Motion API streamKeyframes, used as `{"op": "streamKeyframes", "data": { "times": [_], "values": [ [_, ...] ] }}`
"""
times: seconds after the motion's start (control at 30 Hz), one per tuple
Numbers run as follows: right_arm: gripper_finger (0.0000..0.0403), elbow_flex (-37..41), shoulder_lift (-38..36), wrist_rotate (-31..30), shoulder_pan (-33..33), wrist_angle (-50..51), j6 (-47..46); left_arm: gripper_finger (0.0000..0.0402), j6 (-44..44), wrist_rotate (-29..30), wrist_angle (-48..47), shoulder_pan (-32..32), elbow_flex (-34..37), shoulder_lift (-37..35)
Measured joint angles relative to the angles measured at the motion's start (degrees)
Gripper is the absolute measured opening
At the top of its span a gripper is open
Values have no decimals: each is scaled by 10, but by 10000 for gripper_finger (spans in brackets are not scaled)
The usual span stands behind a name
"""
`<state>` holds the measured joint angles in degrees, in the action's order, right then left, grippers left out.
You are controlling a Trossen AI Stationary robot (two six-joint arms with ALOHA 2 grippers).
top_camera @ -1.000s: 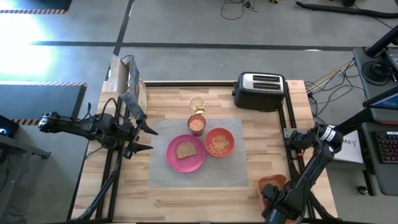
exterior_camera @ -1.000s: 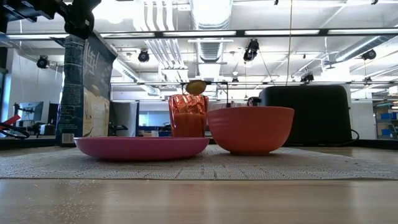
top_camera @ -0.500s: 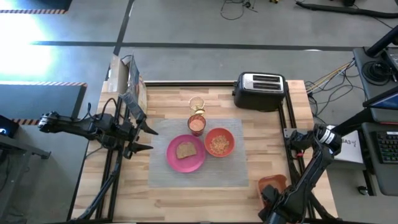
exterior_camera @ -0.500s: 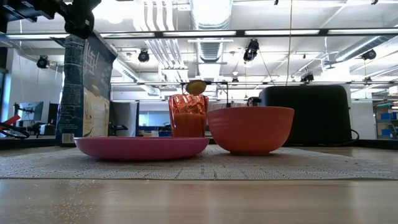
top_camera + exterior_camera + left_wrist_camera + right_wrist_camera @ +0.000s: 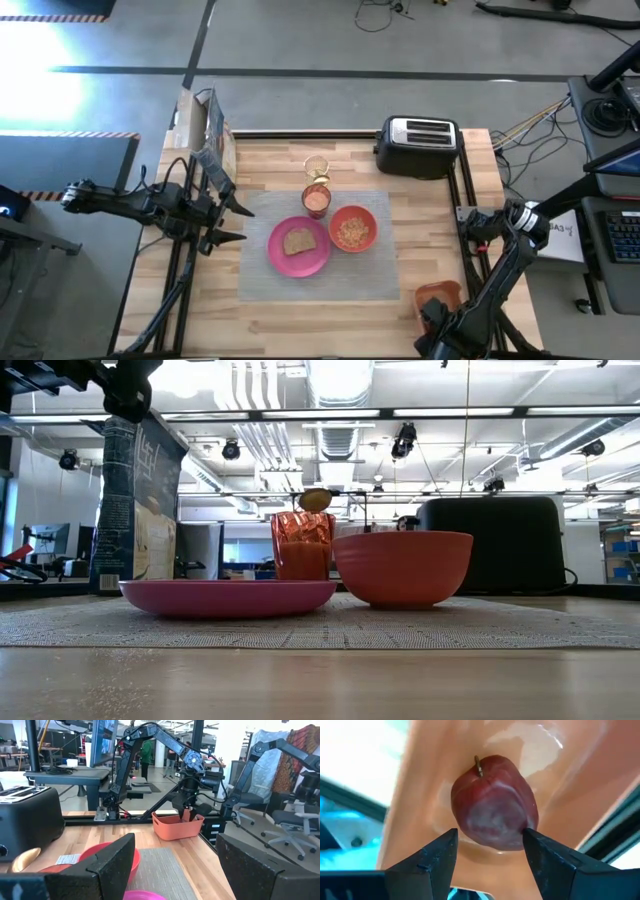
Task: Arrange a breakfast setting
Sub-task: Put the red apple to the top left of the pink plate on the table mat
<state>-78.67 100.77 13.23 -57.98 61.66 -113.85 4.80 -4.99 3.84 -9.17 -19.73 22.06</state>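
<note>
Judging from how things lie, most of the breakfast setting is already laid out. On the wooden counter (image 5: 430, 250) a grey woven placemat (image 5: 330, 280) carries a round pink plate (image 5: 298, 247) with a slice of toast (image 5: 298, 241) on it, and just beside the plate an orange bowl (image 5: 352, 228) with pale cereal-like bits inside. Behind them stands a small translucent orange cup (image 5: 316, 201), ribbed and glowing in the low view, with a clear glass (image 5: 317, 166) past it off the mat. A gold spoon (image 5: 25, 859) shows near the toaster (image 5: 417, 146) in the left wrist view; what it rests on I cannot tell.

What seems left is the red apple (image 5: 492, 802). It lies in the glossy, rounded-cornered orange plastic tray (image 5: 438, 298) at the counter's front right corner, well apart from the mat. The apple is smooth and slightly waxy, stem showing, and round enough to roll if nudged. The right gripper (image 5: 490, 852) is down inside the tray, its fingers half open on either side of the apple; they look close to the skin, but I cannot tell whether they press on it, so a hold is not confirmed.

The left gripper (image 5: 232, 222) hangs at the counter's left edge near a tall carton (image 5: 205, 125), fingers spread wide and holding nothing.
</note>
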Motion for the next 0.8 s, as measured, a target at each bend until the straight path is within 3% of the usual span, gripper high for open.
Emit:
{"op": "streamKeyframes", "data": {
  "times": [0.13,0.33,0.8],
  "values": [
    [215,0,-1,-2,0,-7,40,262,4,0,0,0,0,0],
    [220,0,-2,2,3,-7,17,263,4,0,-2,0,0,1],
    [295,-2,-2,2,3,-2,40,262,4,0,0,0,0,1]
  ]
}}
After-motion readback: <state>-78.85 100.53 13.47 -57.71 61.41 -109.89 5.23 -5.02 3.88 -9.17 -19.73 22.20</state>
